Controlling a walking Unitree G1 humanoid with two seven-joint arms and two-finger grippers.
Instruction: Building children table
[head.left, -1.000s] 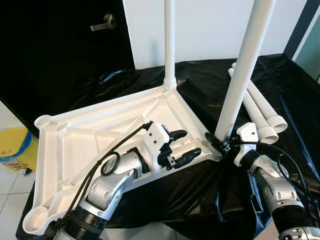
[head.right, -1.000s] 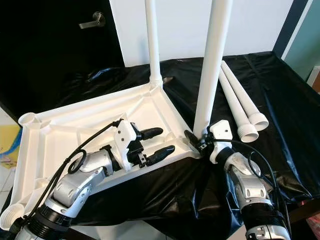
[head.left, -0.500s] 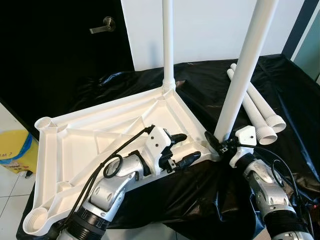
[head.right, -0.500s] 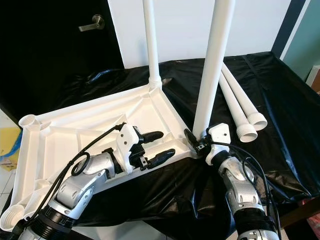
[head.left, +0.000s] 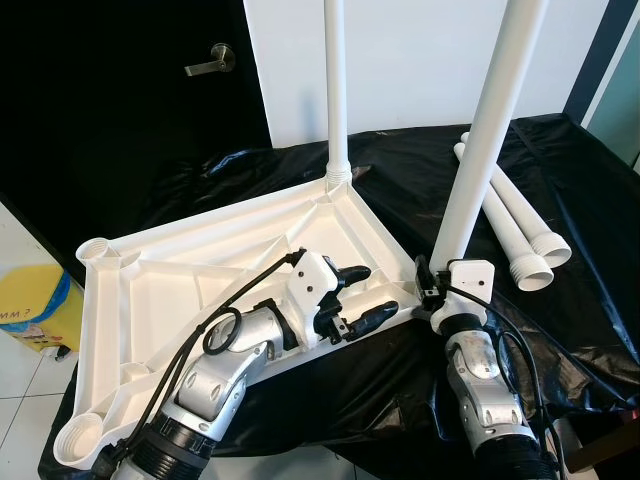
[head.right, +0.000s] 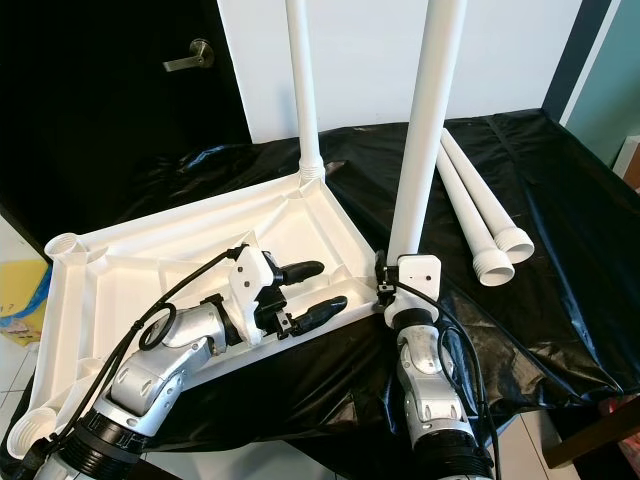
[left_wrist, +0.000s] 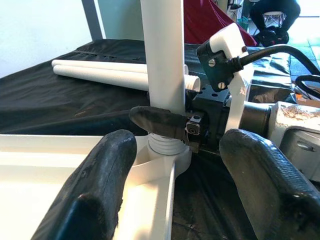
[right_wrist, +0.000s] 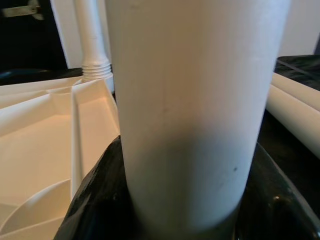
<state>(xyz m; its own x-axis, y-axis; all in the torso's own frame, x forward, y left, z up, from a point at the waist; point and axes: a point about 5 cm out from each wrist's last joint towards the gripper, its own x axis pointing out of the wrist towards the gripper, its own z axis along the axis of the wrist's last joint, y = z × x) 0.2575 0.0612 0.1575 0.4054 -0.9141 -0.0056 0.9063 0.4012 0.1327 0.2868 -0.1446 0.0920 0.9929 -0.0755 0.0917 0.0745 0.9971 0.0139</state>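
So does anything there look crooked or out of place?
Slightly. The near leg, held at its base by the right claw, leans to the right, while the far leg stands straight in the tabletop. The tabletop lies upside down and overhangs the black-covered surface on the left.

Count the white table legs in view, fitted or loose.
4: far-corner leg upright in the tabletop; near-corner leg upright, gripped by the right gripper; two loose legs on the black sheet.

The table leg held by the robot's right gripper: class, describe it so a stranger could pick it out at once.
On the black-covered table lies an upturned white tabletop. At its near right corner stands an upright white leg, clasped at its base by the right gripper. The other upright leg is ungripped; two loose legs lie flat.
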